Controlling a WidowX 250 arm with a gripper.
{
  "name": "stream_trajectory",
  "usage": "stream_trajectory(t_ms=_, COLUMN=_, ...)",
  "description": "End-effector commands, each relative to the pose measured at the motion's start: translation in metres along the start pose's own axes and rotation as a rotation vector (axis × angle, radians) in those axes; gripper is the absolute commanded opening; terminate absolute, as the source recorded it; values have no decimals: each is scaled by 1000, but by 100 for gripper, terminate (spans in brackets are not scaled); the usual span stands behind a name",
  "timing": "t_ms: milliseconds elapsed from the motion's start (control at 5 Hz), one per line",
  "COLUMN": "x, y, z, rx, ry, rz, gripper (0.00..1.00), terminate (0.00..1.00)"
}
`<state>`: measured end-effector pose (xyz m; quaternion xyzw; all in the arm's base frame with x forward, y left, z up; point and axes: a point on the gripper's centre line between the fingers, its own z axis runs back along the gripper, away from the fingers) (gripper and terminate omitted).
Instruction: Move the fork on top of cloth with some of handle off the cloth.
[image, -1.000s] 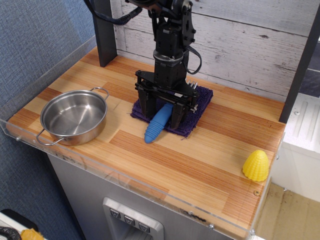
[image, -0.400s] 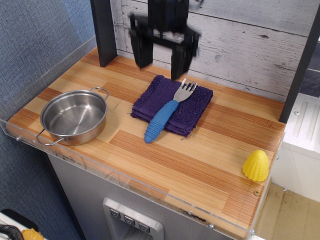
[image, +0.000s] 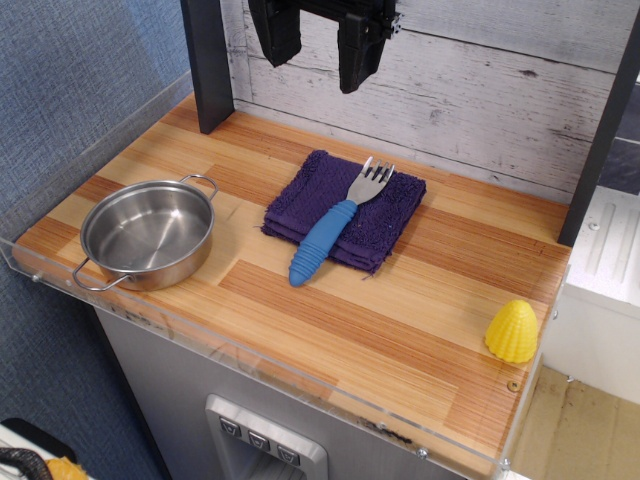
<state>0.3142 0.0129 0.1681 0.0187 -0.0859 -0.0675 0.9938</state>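
The fork (image: 335, 225) lies diagonally on the dark purple cloth (image: 385, 215). Its silver head (image: 371, 182) rests on the cloth's far part. Its blue ribbed handle (image: 318, 246) runs toward the front left, and its end sticks out past the cloth's front edge onto the wood. My gripper (image: 318, 45) hangs high above the back of the table, well clear of the fork. Its two black fingers (image: 274, 35) stand apart with nothing between them.
A steel pot (image: 148, 234) stands at the left of the wooden table (image: 400, 310). A yellow ribbed cone-shaped object (image: 512, 331) sits at the front right. A black post (image: 208, 60) stands at the back left. A clear plastic rim runs along the front and left edges.
My gripper was down around the fork on the cloth with its jaws beside the handle. It let go and rose straight up to the top of the view. The fork stayed in place.
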Motion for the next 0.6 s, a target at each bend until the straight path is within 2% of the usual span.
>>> stream_trajectory(t_ms=0, x=-8, y=-3, z=18, rx=-14, ry=-42, rz=-44, gripper=100, terminate=0)
stream_trajectory(t_ms=200, x=-8, y=-3, z=18, rx=-14, ry=-42, rz=-44, gripper=100, terminate=0)
stream_trajectory(t_ms=400, x=-8, y=-3, z=18, rx=-14, ry=-42, rz=-44, gripper=100, terminate=100)
